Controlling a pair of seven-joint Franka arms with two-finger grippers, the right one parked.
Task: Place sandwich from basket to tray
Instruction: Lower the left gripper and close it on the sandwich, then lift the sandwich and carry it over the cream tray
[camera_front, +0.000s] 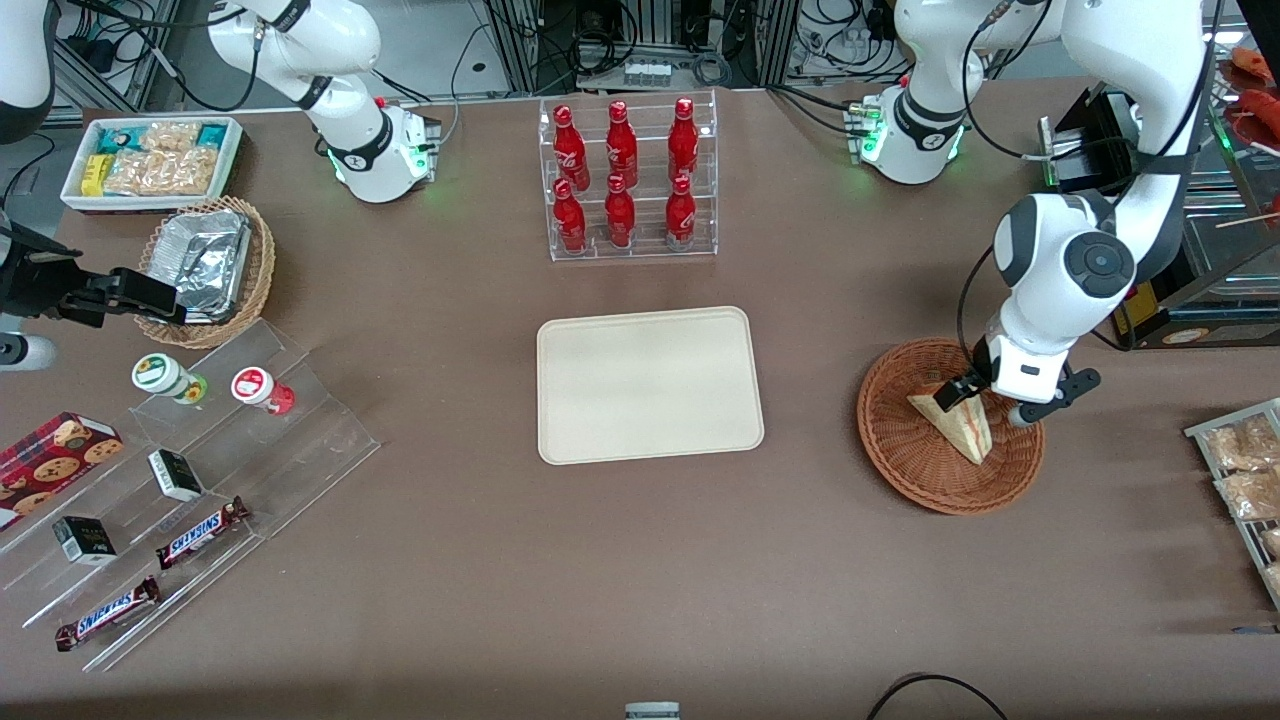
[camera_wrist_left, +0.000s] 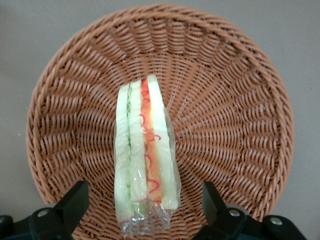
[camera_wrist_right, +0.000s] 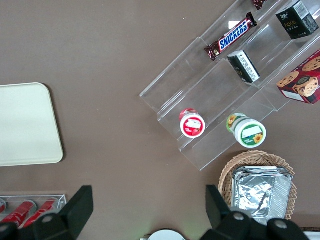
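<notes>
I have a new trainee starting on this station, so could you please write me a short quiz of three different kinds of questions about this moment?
1. True or false: the sandwich already lies on the tray.
2. Multiple choice: the left arm's hand is A) shut on the sandwich, B) open, with a finger at each side of the sandwich, C) open above the tray.
3. Fill in: the sandwich stands on edge in the reddish-brown ______.

Key
1. False: the tray is bare and the sandwich is in the basket.
2. B: the wrist view shows the fingers spread wide, apart from the sandwich.
3. basket
</notes>
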